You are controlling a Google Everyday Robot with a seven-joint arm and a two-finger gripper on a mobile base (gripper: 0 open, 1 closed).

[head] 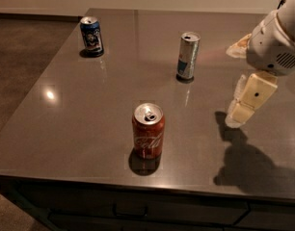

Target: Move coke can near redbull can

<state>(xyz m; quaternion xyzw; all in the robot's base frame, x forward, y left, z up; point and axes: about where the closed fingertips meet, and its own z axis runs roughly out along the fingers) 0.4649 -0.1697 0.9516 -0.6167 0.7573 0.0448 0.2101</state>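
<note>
The coke can [148, 131], red with white script and a silver top, stands upright near the front middle of the grey table [89, 124]. The redbull can [188, 56], slim, silver and blue, stands upright farther back and a little to the right. My gripper [238, 115] hangs above the table at the right, well to the right of the coke can and in front and right of the redbull can. It holds nothing that I can see and casts a shadow on the table below it.
A dark blue can [91, 35] stands upright at the back left of the table. The table's front edge runs along the bottom, with drawers [130, 211] beneath it. Brown floor [22, 57] lies to the left.
</note>
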